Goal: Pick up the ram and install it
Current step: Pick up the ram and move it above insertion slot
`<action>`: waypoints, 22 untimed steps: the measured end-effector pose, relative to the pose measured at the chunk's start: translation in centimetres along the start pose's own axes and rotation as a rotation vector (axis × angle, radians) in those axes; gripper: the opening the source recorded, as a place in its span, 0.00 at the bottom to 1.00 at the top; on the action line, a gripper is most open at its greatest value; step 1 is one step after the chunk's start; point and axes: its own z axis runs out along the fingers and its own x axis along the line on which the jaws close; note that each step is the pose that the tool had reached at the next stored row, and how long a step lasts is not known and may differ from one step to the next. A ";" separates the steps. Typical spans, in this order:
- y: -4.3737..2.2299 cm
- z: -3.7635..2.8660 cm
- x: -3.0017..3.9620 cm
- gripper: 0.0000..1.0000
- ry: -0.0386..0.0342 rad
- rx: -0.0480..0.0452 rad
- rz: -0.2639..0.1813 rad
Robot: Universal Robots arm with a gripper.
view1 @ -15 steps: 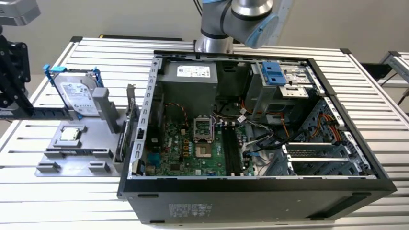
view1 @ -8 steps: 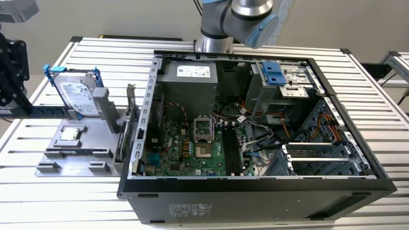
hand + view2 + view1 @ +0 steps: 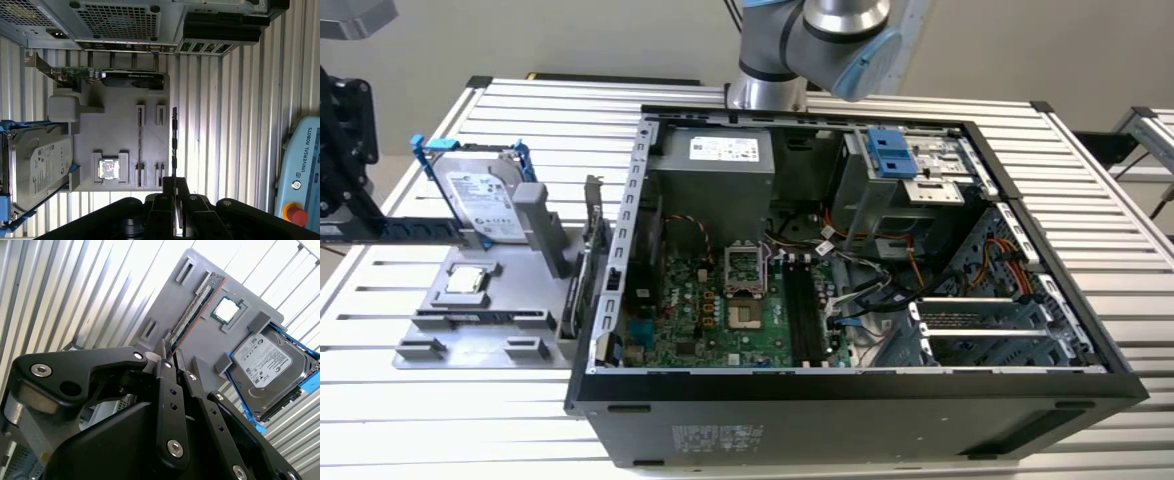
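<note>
Slatted aluminium bench (image 3: 454, 420); black gripper (image 3: 174, 181) pinching slim bluish ram stick (image 3: 174, 135) near its middle, imo might pivot, miss black motherboard slots (image 3: 803, 318).

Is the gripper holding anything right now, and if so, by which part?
Yes. The fingers are shut on the ram, holding it near its middle; the rest juts out free on both sides of them.

Hard drive (image 3: 487, 200) and processor (image 3: 467, 281) on tray (image 3: 494, 335), at the exterior view's left of computer case (image 3: 854, 405).

exterior overlooks case (image 3: 854, 385); wrist views (nearer) share tray (image 3: 210, 345) (image 3: 115, 135).
</note>
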 end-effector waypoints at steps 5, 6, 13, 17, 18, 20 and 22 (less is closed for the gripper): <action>0.01 -0.26 -0.02 0.00 0.0000 0.0000 0.000; 0.01 -0.31 -0.02 0.00 0.0000 0.0000 0.000; 0.01 -0.57 -0.04 0.00 0.0000 0.0000 0.000; 0.01 -0.59 -0.04 0.00 0.0001 -0.0002 0.000; 0.01 -0.60 -0.04 0.00 0.0000 -0.0001 0.000; 0.01 -0.61 -0.04 0.00 0.0000 0.0000 0.000; 0.01 -0.62 -0.04 0.00 0.0000 0.0000 0.000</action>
